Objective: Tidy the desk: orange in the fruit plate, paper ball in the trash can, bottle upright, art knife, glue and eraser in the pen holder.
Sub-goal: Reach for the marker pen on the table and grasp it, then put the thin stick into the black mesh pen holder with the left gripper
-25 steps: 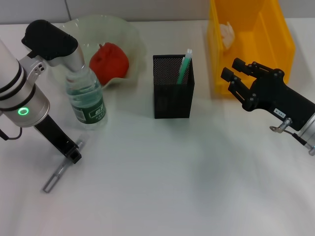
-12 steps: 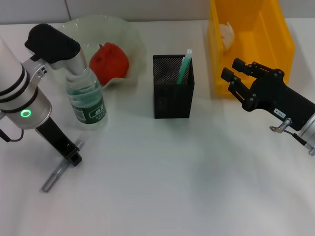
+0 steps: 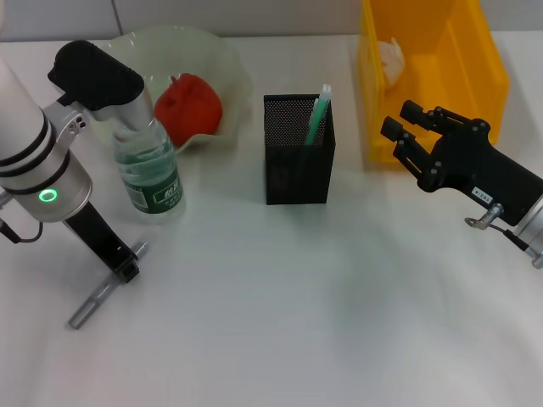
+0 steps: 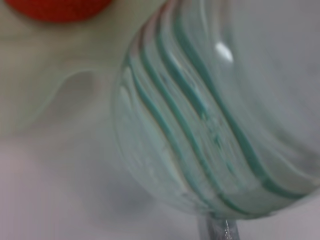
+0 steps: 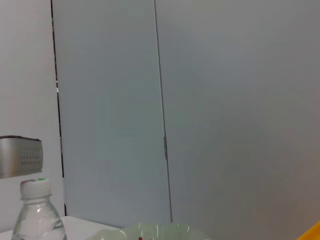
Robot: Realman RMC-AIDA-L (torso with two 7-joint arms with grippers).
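The art knife (image 3: pixel 88 306) is being closed on by the left gripper (image 3: pixel 125 268) low over the near left part of the white table (image 3: pixel 280 322), and the dark fingers (image 3: pixel 109 246) are being seen part open around the silver handle near its far end, although the gap itself is partly being hidden by the finger in front. The knife is lying on the table at a slant, with its free end being pointed towards the near left corner. Just beyond the left arm, the bottle (image 3: pixel 153 178) is being shown upright on the table, close beside the fruit plate (image 3: pixel 222 59), and its ribbed body (image 4: pixel 200 125) is being caught at very close range in the left wrist view, where a strip of silver is being glimpsed past its edge. The orange (image 3: pixel 188 103) is being carried inside the fruit plate. The black mesh pen holder (image 3: pixel 297 165) is being shown at the middle of the table, well apart from the knife, with a green stick (image 3: pixel 318 114) being propped in its right corner. The yellow trash can (image 3: pixel 475 68) is being shown at the far right, and the paper ball (image 3: pixel 392 58) is being held inside it against its left wall. The right gripper (image 3: pixel 399 120) is being held in the air just in front of the trash can, and its fingers (image 3: pixel 411 108) are being kept apart on nothing.
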